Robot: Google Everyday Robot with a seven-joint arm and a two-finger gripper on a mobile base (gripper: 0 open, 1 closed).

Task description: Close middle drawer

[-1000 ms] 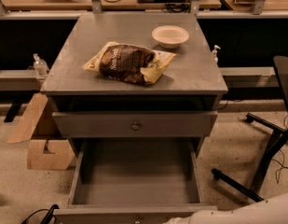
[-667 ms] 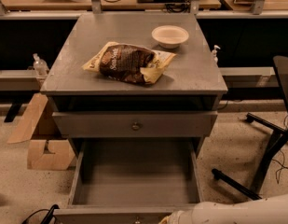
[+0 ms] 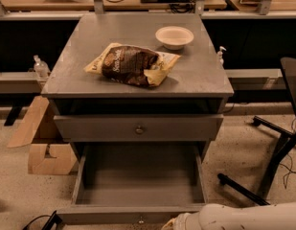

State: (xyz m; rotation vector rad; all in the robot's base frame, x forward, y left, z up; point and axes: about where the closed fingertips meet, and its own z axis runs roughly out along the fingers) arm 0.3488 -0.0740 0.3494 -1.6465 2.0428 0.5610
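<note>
The middle drawer [image 3: 138, 176] of the grey cabinet is pulled far out toward me, a plain empty grey box. Its front [image 3: 109, 215] lies along the bottom edge of the camera view, with the small round knob [image 3: 140, 220] just showing. The drawer above it [image 3: 99, 127] is shut, with its own knob [image 3: 139, 129]. My white arm [image 3: 243, 217] comes in from the bottom right. My gripper [image 3: 168, 223] is at the arm's tip, at the open drawer's front just right of its knob, mostly cut off by the view's edge.
A chip bag [image 3: 130, 64] and a white bowl [image 3: 174, 36] sit on the cabinet top [image 3: 75, 66]. Cardboard pieces [image 3: 42, 143] lie on the floor at the left. A black chair base [image 3: 262, 176] stands at the right. Shelving runs behind.
My arm has slid left along the bottom edge, bringing the gripper closer to the open drawer's knob. The drawer has moved in a little.
</note>
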